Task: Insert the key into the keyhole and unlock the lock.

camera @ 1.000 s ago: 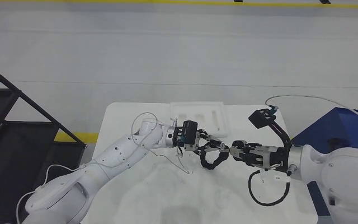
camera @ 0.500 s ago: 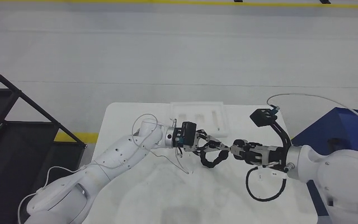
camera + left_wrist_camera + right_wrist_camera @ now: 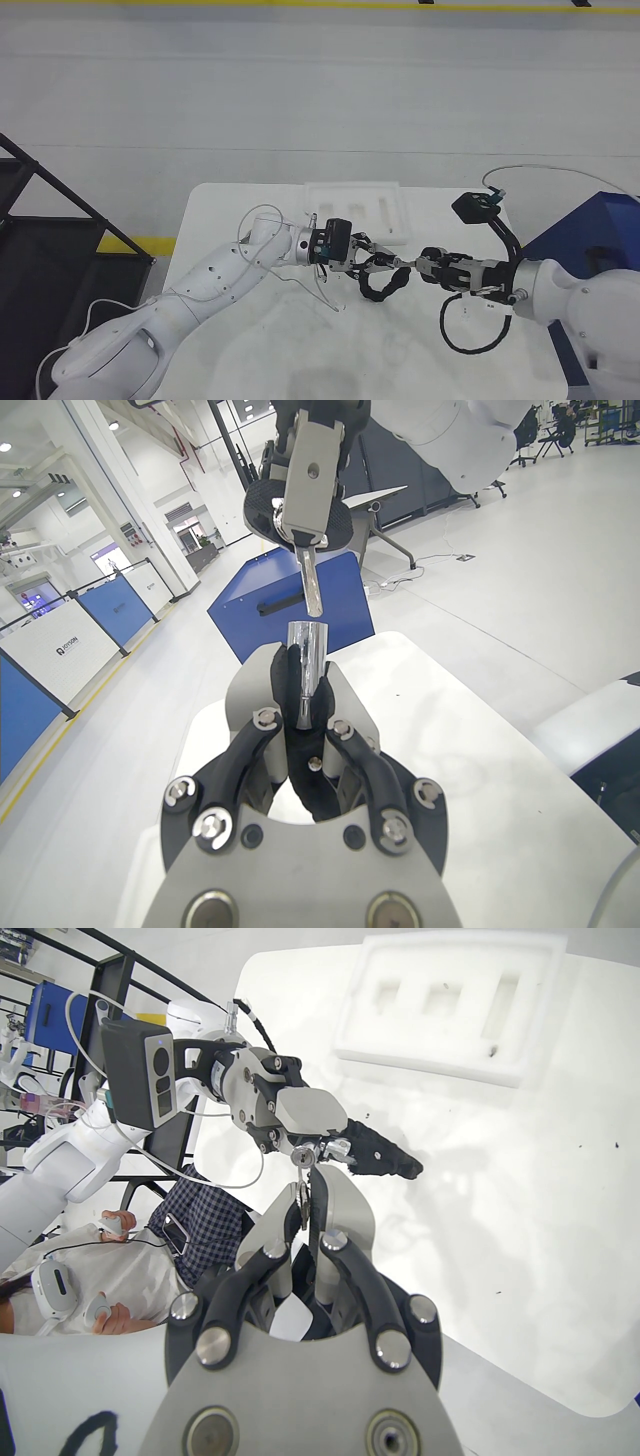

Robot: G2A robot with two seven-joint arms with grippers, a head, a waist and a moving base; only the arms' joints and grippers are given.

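Note:
My left gripper [image 3: 300, 672] is shut on the lock's chrome cylinder [image 3: 306, 660], held above the table with its keyhole end towards the other arm. The lock's black cable loop [image 3: 380, 285] hangs below it. Facing it, my right gripper [image 3: 307, 1188] is shut on the key [image 3: 301, 1200]. From the left wrist view, the key's blade [image 3: 310, 587] points at the cylinder's end, with its tip a hair short of it. The round keyhole face [image 3: 302, 1156] sits just past the key's tip. In the top view the left gripper [image 3: 370, 262] and right gripper [image 3: 414, 265] meet over the table's middle.
A white foam tray [image 3: 355, 208] with empty cut-outs lies at the table's far edge. A blue cabinet [image 3: 590, 235] stands off the table's right side and a black rack [image 3: 30, 235] off its left. Bare tabletop [image 3: 300, 340] lies below the grippers.
The right arm's wrist has shifted slightly to the right while keeping the key lined up with the cylinder. The left arm has held still with the lock.

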